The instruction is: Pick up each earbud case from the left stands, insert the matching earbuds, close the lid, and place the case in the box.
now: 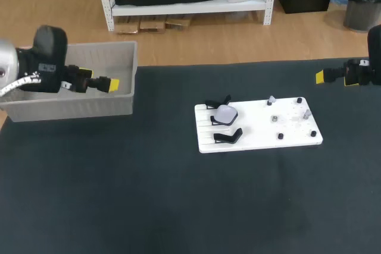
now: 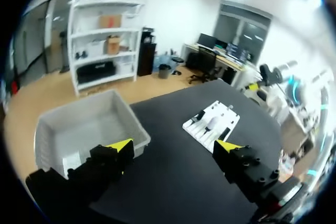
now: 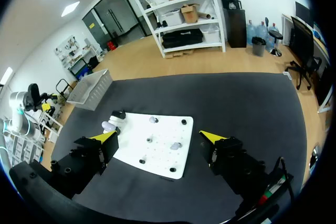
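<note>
A white earbud case (image 1: 225, 113) rests on a black stand at the left end of the white board (image 1: 259, 132). The second black stand (image 1: 228, 136) in front of it holds nothing. Small earbuds (image 1: 271, 100) (image 1: 306, 113) sit on pegs at the board's right end. My left gripper (image 1: 111, 84) hovers open over the right part of the grey box (image 1: 77, 108); its wrist view shows the box (image 2: 84, 124) under it and the board (image 2: 223, 116) far ahead. My right gripper (image 1: 320, 77) hangs open behind and right of the board; the board (image 3: 157, 153) and case (image 3: 109, 126) lie below it.
The dark table (image 1: 149, 194) stretches in front of the board and box. A small white thing (image 2: 71, 162) lies on the box floor. Black pegs (image 1: 280, 136) dot the board's right half.
</note>
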`<state>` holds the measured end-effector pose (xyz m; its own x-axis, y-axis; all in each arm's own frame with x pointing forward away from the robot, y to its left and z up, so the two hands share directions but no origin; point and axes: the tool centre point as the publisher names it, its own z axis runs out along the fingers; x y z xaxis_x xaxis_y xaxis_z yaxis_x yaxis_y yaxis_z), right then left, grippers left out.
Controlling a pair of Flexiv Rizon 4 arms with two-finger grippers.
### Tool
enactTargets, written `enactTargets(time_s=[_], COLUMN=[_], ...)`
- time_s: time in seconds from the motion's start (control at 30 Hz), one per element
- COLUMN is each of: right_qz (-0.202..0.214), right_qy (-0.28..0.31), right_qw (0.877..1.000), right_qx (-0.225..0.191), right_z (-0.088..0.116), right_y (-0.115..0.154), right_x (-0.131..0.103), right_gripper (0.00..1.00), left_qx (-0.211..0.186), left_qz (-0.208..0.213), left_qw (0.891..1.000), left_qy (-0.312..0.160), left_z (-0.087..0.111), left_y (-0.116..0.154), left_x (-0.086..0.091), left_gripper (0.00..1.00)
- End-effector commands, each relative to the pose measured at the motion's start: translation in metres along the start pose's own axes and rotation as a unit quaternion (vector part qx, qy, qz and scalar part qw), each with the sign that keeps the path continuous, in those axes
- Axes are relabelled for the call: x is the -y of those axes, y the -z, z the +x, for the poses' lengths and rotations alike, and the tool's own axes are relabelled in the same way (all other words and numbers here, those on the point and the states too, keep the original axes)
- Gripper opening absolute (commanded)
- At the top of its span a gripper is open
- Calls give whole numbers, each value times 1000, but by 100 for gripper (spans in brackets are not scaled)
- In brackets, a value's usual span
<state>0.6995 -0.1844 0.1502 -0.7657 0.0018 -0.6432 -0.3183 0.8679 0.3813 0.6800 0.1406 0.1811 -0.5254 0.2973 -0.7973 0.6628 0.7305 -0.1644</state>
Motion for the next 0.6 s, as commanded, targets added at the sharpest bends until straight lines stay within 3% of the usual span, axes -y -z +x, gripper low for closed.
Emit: enactTargets(time_s=[0.03,0.57,0.6], right_qz=[-1,-1,-1], right_qy=[0,0,0], right_qw=[1000,1000,1000], right_qx=[0,0,0], right_z=[0,0,0], right_y=[0,0,0], right_x=[1,1,1], right_gripper=[100,100,100], left_qx=[176,176,173], left_qz=[216,216,203], left_qw=[926,926,930], left_qy=[-257,-257,-253], left_z=[7,7,10], left_y=[3,3,0], left_x=[-5,-5,0], left_gripper=[100,100,100])
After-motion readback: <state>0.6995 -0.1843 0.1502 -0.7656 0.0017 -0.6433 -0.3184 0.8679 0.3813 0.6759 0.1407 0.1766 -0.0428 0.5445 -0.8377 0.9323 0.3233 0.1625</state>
